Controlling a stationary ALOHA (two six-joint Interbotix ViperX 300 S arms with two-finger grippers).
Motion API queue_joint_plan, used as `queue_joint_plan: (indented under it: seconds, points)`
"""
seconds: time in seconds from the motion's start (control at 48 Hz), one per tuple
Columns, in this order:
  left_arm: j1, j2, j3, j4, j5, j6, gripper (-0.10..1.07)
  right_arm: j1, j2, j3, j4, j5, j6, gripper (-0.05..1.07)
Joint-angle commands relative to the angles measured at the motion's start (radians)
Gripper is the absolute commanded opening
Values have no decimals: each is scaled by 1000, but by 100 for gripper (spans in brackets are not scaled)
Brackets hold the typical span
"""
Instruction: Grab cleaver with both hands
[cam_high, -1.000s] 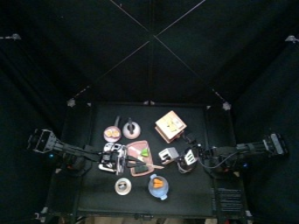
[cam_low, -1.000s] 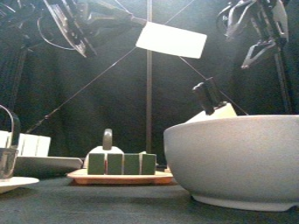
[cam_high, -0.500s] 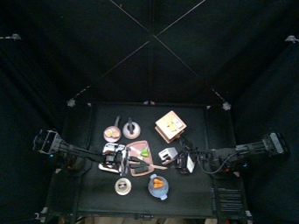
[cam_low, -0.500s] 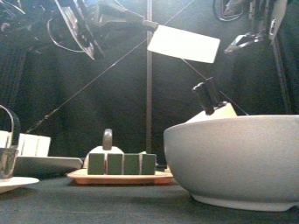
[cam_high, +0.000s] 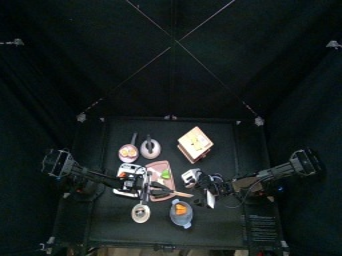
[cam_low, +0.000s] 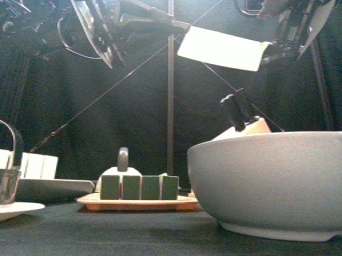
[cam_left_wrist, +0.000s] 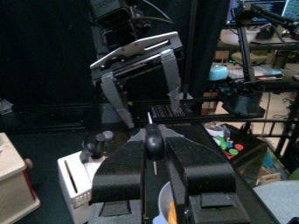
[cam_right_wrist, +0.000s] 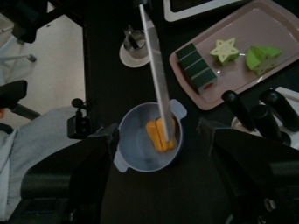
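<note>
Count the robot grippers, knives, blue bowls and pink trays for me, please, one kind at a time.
Grippers: 2, the left gripper and the right gripper
cleaver: 1
blue bowl: 1
pink tray: 1
Total: 5

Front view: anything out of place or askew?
The cleaver is off the table, hanging tilted high in the air with its handle clamped in the left hand. The right hand is wide open close by and not gripping it. Nothing looks spilled or damaged.
</note>
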Motion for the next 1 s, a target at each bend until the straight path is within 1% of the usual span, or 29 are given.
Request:
queue_joint_plan:
  seconds: [0.0,0.125,0.271,0.583,0.688,0.812,0.979]
  points:
    - [-14,-2,-35,-2,-11,0,44,2,9,-18,0,-15,2,100]
    - [-23,12,-40,-2,-11,-2,44,12,34,-18,-3,-15,2,98]
    - [-26,25,-43,-12,-11,-2,44,21,58,-23,-2,-15,2,87]
    - [-40,52,-43,-40,-8,-3,44,55,64,-25,3,-15,2,50]
    - [-54,69,-44,-48,-5,-3,44,58,64,-21,3,-14,2,40]
    - [-78,92,-44,-64,5,-3,44,60,66,-14,11,-9,2,34]
    - [-112,124,-49,-91,37,-5,44,60,67,-5,11,-9,2,34]
